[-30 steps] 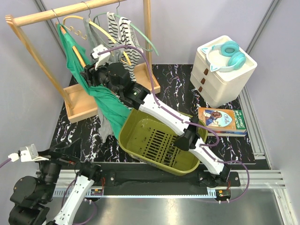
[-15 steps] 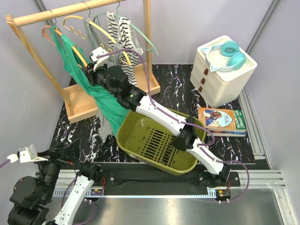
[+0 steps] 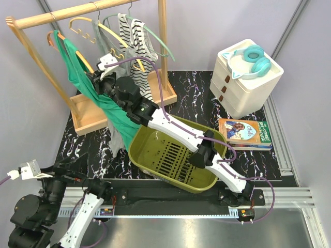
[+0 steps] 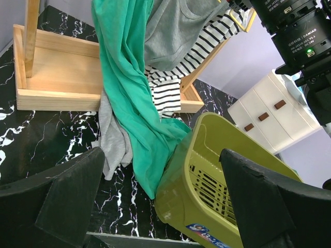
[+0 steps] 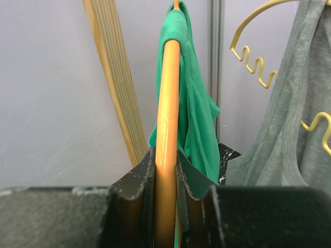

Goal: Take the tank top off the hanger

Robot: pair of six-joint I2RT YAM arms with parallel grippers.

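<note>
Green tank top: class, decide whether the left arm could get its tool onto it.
Probably yes: the left tool is open and faces the green tank top, whose hem hangs low, nothing between.

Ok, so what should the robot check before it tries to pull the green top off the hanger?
1. Right pincer shut on the orange hanger: ok.
2. Green tank top slipped off the hanger: not ok, a strap loops over its end.
3. Left pincer open: ok.
4. Left pincer close to the top: not ok, it is well apart from it.
5. Hanger's hook on the rail: cannot tell.
</note>
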